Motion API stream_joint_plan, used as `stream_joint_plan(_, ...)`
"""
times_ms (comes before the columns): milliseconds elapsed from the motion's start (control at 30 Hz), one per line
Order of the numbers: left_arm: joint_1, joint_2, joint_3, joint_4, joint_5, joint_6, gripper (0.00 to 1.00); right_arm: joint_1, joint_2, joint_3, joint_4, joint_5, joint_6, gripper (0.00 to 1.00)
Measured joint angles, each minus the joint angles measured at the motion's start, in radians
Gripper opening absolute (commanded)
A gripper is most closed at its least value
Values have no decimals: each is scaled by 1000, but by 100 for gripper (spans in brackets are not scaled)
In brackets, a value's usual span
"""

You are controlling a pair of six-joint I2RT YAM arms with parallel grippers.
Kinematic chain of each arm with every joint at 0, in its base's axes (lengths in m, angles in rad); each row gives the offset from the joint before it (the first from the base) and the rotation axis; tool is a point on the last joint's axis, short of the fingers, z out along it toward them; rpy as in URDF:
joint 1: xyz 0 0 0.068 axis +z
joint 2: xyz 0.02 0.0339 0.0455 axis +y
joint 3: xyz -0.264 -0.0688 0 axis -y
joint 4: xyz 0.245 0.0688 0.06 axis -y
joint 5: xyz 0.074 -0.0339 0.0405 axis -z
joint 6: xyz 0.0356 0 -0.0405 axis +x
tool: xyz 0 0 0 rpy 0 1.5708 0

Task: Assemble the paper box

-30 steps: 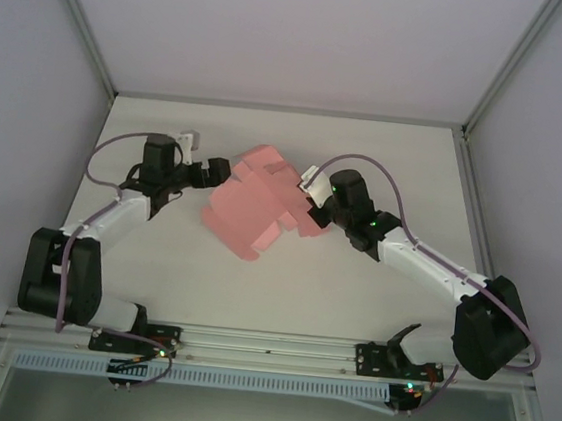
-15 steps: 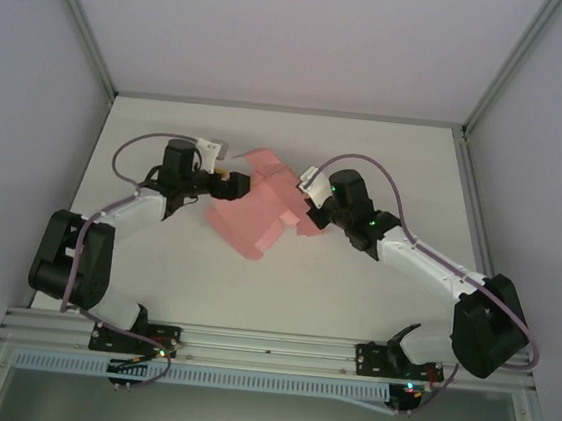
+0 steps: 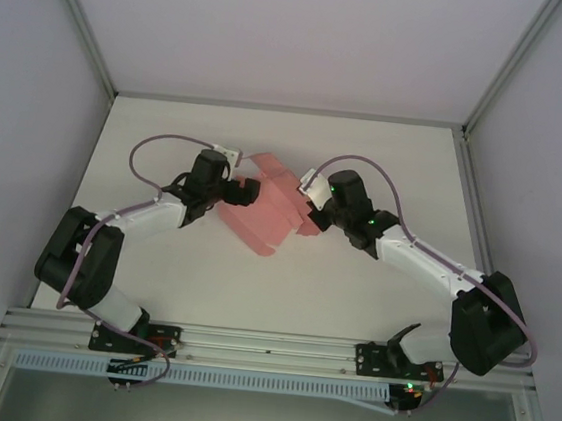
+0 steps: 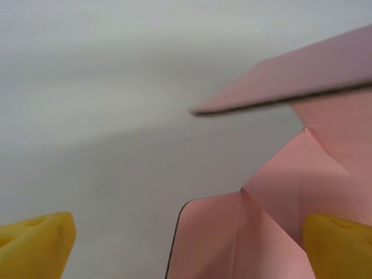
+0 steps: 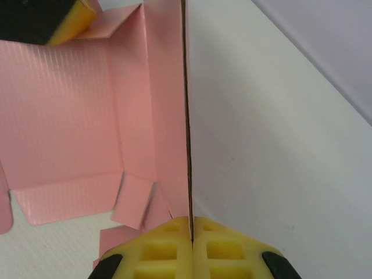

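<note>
The paper box is a salmon-pink die-cut sheet, partly folded, lying mid-table between the two arms. My right gripper is shut on its right edge; in the right wrist view the yellow pads pinch a raised panel of the paper box seen edge-on. My left gripper is open at the sheet's left side. In the left wrist view its yellow fingertips stand wide apart, with a rounded flap of the paper box lying between them and another flap standing up above.
The white table has walls at the left, back and right, with aluminium posts at the back corners. A purple cable loops over each arm. The left gripper's black and yellow finger shows at the top left of the right wrist view.
My left arm has swung right, from beside the sheet's left edge onto it. The sheet has been pushed right and folded up narrower. The right gripper has kept its hold.
</note>
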Motion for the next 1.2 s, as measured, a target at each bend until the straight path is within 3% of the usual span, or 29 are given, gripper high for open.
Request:
stream_joint_plan(300, 0, -263, -95, -121, 62, -87, 100, 58, 116, 99, -51, 267, -217, 0)
stream_joint_plan(467, 23, -333, -95, -196, 32, -127, 100, 109, 204, 84, 37, 388, -334, 0)
stream_joint_plan(667, 132, -289, -95, -222, 17, -148, 100, 161, 290, 16, 231, 512, -472, 0)
stream_joint_plan(867, 212, -196, -90, -164, 41, -161, 100, 195, 356, -87, 543, 640, -647, 0)
stream_joint_plan(1200, 288, 35, -26, 13, 208, -146, 98, 212, 346, -134, 723, 668, -756, 0)
